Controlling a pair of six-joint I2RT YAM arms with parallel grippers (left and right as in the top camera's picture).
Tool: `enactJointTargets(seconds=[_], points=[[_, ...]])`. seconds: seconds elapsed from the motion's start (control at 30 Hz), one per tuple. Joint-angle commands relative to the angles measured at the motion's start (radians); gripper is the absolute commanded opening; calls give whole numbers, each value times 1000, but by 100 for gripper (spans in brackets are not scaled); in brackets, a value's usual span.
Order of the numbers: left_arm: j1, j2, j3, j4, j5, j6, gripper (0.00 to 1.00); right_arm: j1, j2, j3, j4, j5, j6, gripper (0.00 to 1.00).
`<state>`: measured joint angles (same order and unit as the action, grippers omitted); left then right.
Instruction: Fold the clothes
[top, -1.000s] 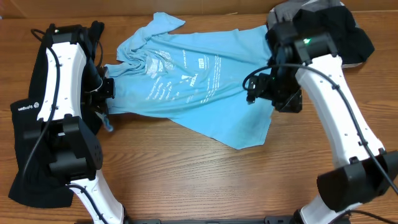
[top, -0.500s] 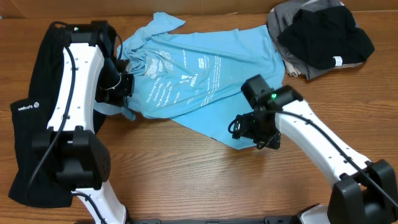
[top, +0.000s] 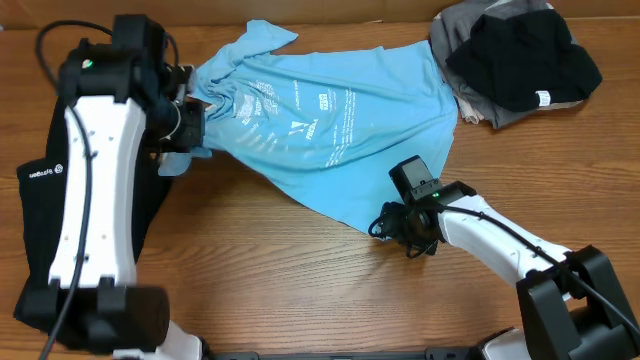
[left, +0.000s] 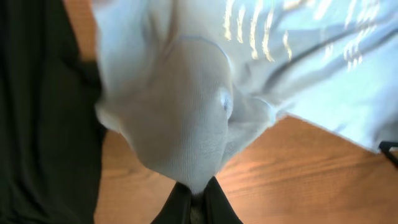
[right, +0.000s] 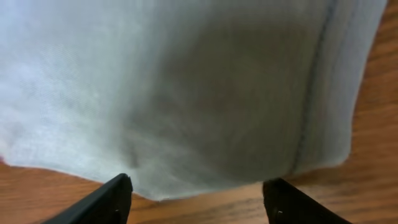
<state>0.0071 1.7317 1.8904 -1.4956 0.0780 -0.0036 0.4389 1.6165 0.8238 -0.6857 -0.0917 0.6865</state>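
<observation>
Here, the right hand (right: 198, 190), spread, faces the hem of the blue T-shirt (top: 330, 130); the left hand (left: 196, 198) pinches its far end.

Looking at a light blue T-shirt (right: 186, 87) filling nearly everything, stitched hem down the right side. Got the right end effector (right: 199, 199) spread wide at the cloth's lower edge, over bare wooden worktop (right: 373, 180).
</observation>
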Motion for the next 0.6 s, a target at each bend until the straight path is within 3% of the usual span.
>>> enactJointTargets(seconds=[0.0, 0.1, 0.2, 0.3, 0.4, 0.57], points=[[3, -68, 3, 20, -14, -20, 4, -2, 35, -40, 40, 38, 48, 69], [3, -71, 3, 23, -14, -20, 4, -2, 58, -47, 48, 85, 79, 65], [3, -69, 3, 24, -14, -20, 4, -2, 73, -48, 45, 116, 114, 54], [3, -69, 3, 25, -14, -19, 4, -3, 79, -48, 42, 137, 140, 33], [3, -69, 3, 28, -14, -19, 4, -6, 79, -48, 32, 156, 160, 4], [3, -69, 3, 24, 1, -22, 4, -55, 66, -37, -34, 148, 182, 4]])
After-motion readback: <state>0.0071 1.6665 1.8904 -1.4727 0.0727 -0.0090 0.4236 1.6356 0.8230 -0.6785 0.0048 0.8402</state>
